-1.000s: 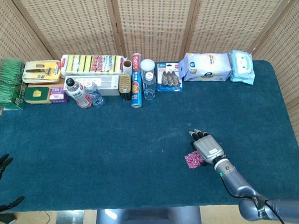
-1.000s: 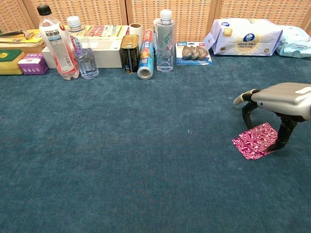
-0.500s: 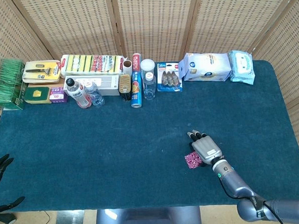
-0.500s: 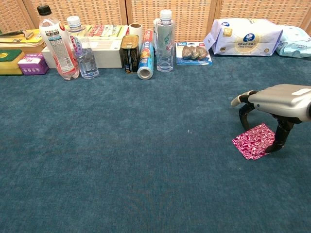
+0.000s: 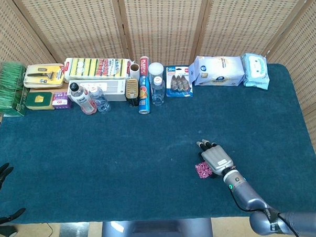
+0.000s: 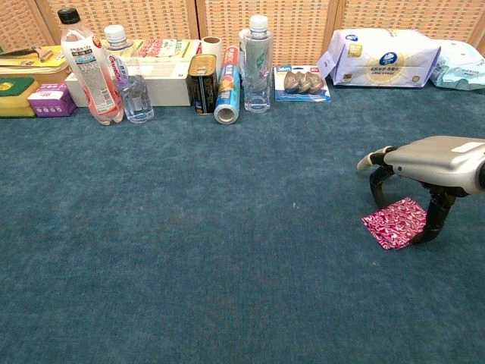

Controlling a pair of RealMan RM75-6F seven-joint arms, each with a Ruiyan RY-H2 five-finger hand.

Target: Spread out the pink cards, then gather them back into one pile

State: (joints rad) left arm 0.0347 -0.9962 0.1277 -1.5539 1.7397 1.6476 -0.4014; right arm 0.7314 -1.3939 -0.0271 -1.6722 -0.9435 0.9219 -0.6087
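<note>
The pink patterned cards lie flat on the blue worktop point(image 6: 189, 250), in the right half near the front edge, well apart from everything else. My right hand point(image 6: 424, 163) arches over them: the thumb comes down at the cards' right edge and seems to touch it, while my fingers point(image 6: 377, 182) hang curled above their far left corner, not yet bearing on them as far as I can judge. So the hand is spread with nothing in it, poised around the cards rather than gripping them. From the head view the hand point(image 5: 216, 159) covers most of the cards point(image 5: 203, 170), and only their left part peeks out.

I judge the step in hand to be gathering these thin cards together on the cloth. To do it well, I should lower the wrist a little so that fingertips and thumb meet the cards' opposite edges together, then close slowly. They are flat and thin, so a fast close would likely scatter them across the nap. Pressing 1 edge down lightly with the thumb and dragging the fingers towards it should draw the cards together. I should lift my hand only once the cards are plainly together.

My left hand point(image 5: 0, 175) rests beyond the worktop's left front corner, its fingers apart, with nothing in it. The row of bottles point(image 6: 91, 72) and packs point(image 6: 383, 57) along the back stands far away and poses no obstacle.
</note>
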